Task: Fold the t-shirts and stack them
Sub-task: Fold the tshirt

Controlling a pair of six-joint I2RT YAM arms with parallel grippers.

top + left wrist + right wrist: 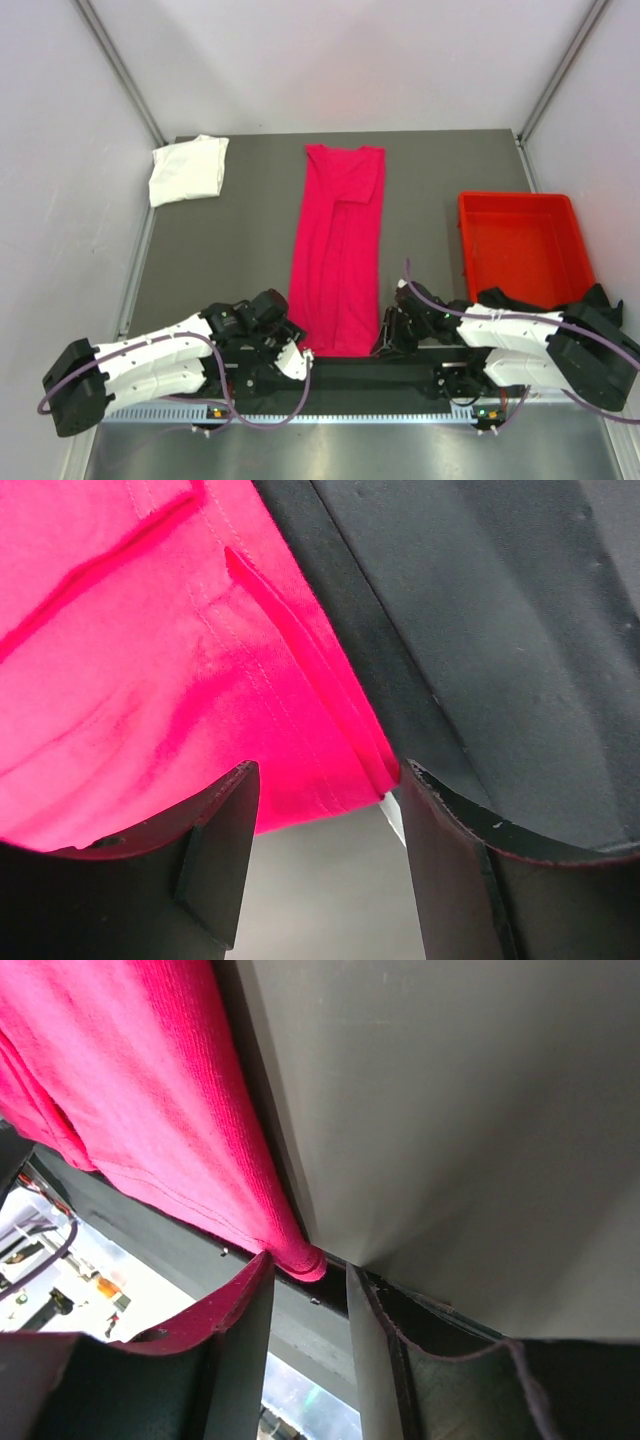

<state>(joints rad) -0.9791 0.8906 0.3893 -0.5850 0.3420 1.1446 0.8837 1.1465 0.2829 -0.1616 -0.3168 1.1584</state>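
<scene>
Surface: a dark grey table (pixel 250 220) between pale walls, with our arm bases along its near edge.
Left gripper (pixel 325 780): low at the near left hem corner, jaws standing apart on either side of it, nothing clamped.
Right gripper (pixel 308 1270): at the near right hem corner, jaws narrowed to a slit. The corner sits at their mouth, and we cannot tell whether it is nipped.
Risk, layers: the hem here is several folded layers. If we pinch only the top one, we judge the tucked sides would spill open on the lift.
Risk, uneven hold: if one corner is caught and the other is not, the strip would skew or drag.
Risk, edge: the hem lies right beside the black rail (pixel 380 372), so a low finger could snag there.
Pink t-shirt (pixel 338 260): flat at mid-table, sides folded in to a narrow strip, its hem between our two grippers.
Long axis: runs near to far, hem toward us, collar at the far end.
Red bin (pixel 520 250): to the right, apart from the strip.
White t-shirt (pixel 188 168): folded, far left corner.
</scene>
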